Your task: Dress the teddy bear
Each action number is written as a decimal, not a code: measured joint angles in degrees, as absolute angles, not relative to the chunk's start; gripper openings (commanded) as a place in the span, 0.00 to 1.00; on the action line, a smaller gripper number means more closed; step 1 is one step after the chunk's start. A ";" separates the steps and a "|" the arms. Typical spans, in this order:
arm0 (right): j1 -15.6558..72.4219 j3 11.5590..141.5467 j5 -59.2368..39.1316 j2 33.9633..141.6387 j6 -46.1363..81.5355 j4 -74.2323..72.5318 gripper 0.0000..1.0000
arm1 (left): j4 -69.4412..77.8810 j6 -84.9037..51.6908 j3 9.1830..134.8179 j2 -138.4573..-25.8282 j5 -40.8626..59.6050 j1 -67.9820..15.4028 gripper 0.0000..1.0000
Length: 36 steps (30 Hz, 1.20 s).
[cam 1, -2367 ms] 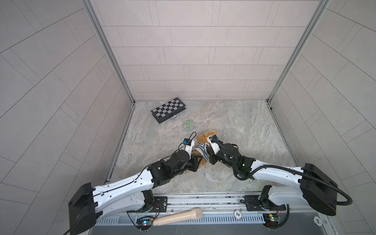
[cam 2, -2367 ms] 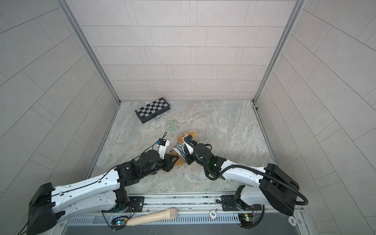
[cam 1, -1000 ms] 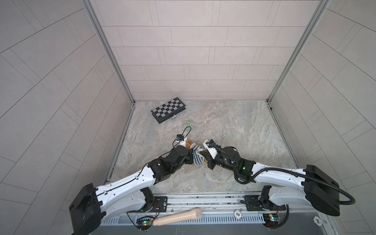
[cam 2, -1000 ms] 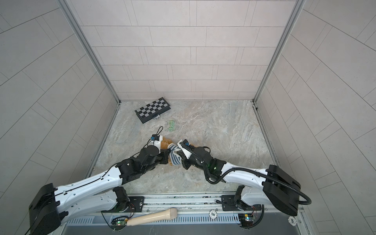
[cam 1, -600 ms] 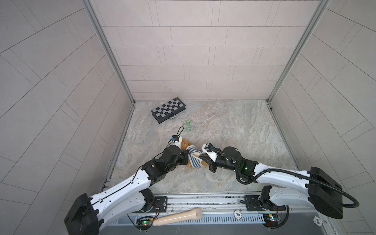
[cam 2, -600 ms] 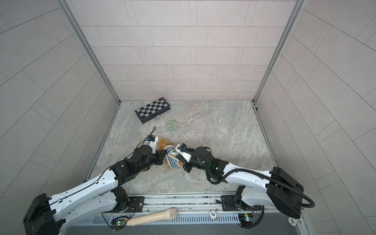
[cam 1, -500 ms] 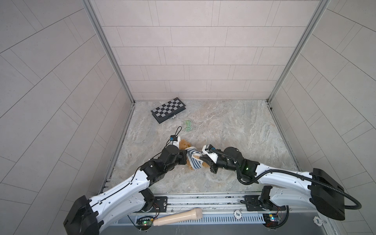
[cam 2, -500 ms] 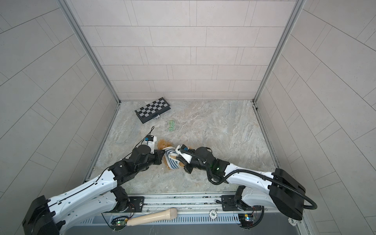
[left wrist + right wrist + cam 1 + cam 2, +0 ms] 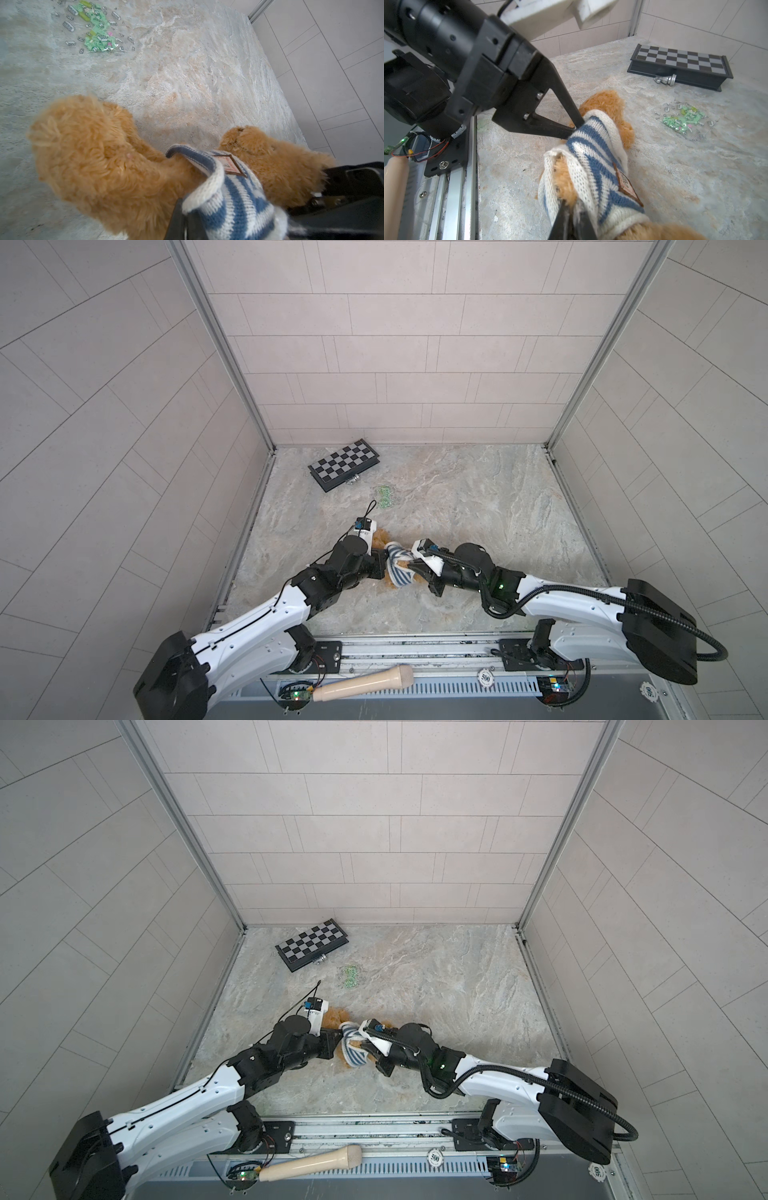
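Lying on the marbled table (image 9: 478, 510) near its front edge, between the two arms, the teddy bear (image 9: 93, 155) has a striped sweater (image 9: 593, 158) bunched around its body. The left gripper (image 9: 574, 128) pinches the knit tight, and the right gripper (image 9: 572, 220) stands narrow with the hem between its jaws. A chessboard (image 9: 344, 464) lies well apart.

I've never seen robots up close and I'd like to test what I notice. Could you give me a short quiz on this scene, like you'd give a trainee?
1. True or false: the teddy bear is partly inside the striped sweater.
2. What lies on the table right beside the chessboard?
A. a silver chess piece
B. a spoon
C. a ball
3. In a few words: what are the left arm's jaws pinching?

Key
1. True.
2. A.
3. The striped sweater, at its edge near the bear's fur.
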<state>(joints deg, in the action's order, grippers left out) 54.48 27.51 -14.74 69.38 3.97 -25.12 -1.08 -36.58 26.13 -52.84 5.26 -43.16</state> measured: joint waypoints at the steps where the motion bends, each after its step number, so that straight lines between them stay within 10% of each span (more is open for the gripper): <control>1: 54.48 27.49 -14.50 69.34 3.90 -25.08 0.25 | -0.67 -36.60 25.91 -52.82 5.50 -43.16 0.00; 28: 54.50 32.60 -7.79 72.69 2.09 -17.65 0.24 | 4.25 -37.47 25.26 -59.18 7.70 -48.56 0.00; 36: 54.59 34.15 -8.03 74.85 1.26 -17.21 0.01 | 3.86 -37.52 25.26 -59.09 7.42 -48.56 0.00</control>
<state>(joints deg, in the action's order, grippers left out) 54.59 34.15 -8.03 74.85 1.26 -17.21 3.86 -37.52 25.26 -59.09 7.42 -48.56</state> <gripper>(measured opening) 0.065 0.063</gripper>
